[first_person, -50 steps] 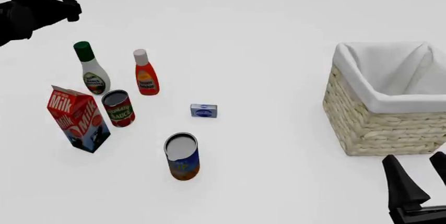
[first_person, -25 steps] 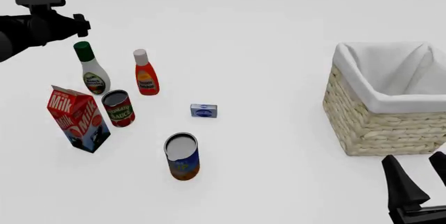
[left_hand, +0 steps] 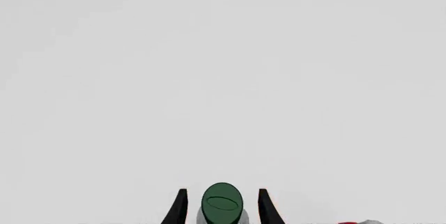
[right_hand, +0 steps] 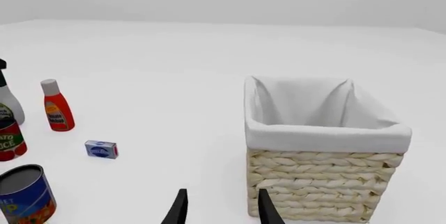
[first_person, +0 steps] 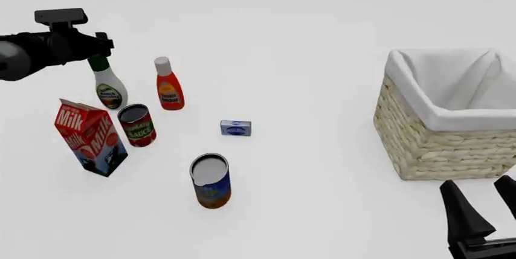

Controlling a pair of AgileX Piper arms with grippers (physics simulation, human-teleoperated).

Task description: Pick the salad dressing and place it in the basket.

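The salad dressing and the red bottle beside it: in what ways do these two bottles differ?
The salad dressing is white with a dark green cap; the red bottle is red with a white cap. The salad dressing stands taller than the red bottle. The left tool is open around the salad dressing's cap, one finger on each side, while nothing is near the red bottle. Both stand upright on the table and carry a label.

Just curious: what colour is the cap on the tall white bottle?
Dark green; the salad dressing cap shows best in the left wrist view.
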